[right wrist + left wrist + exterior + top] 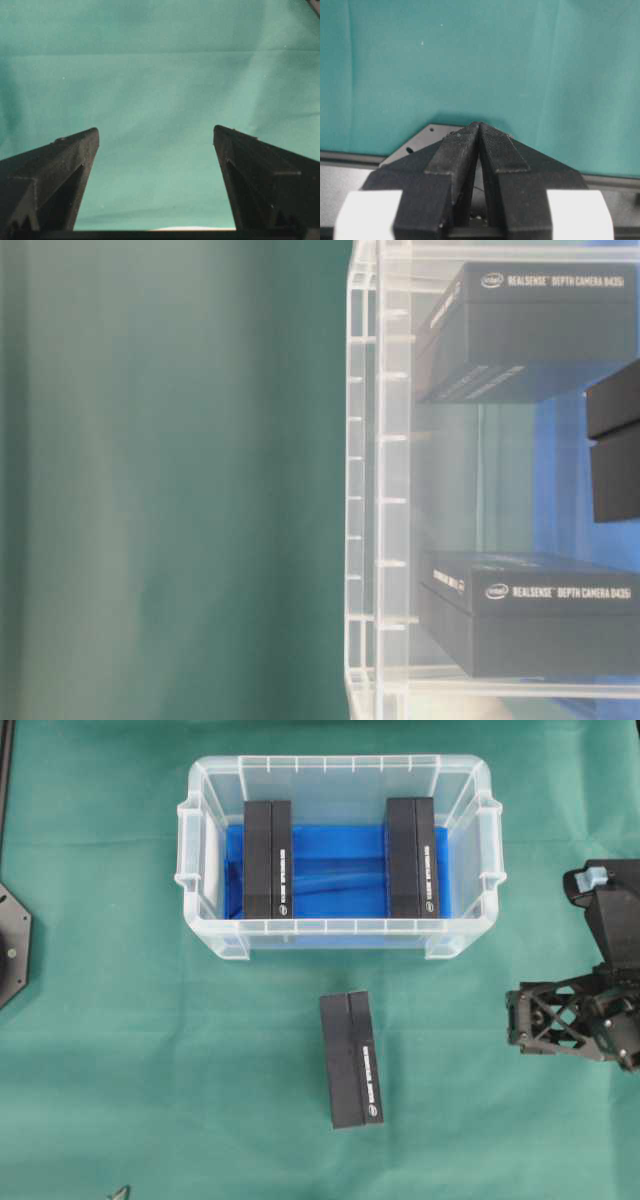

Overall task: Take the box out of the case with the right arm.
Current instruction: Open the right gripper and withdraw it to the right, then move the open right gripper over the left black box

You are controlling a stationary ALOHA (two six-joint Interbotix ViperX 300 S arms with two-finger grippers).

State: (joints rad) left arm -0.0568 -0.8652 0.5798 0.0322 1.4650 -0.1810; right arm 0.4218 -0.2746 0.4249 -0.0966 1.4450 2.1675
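Your scene, item by item:

The tabletop (120, 1050) — covered in green cloth, carrying everything below.

The case (340, 935) — clear plastic bin with a rimmed edge and blue lining, set in the upper middle of the overhead view. From the table-level view you look through its ribbed clear wall.

Left box in the case (268, 859) — black, long and narrow, standing on the blue lining near the case's left wall, white lettering along one side.

Right box in the case (412, 858) — same kind, near the case's right wall, well apart from the first. In the table-level view both read "RealSense Depth Camera D435i".

Box on the tabletop (351, 1059) — a third black box, outside the case, lying on the cloth below its front wall, nearly square across the case's long axis, touching nothing else.

Right arm's claw (156, 135) — fingers spread wide with only green cloth between them; it holds nothing. Overhead, you find the arm at the right edge, well to the right of the outside box and below the case's right end.

Left arm's claw (479, 127) — fingertips pressed together, nothing between them, above green cloth near a black base plate (12, 945) at the left edge.
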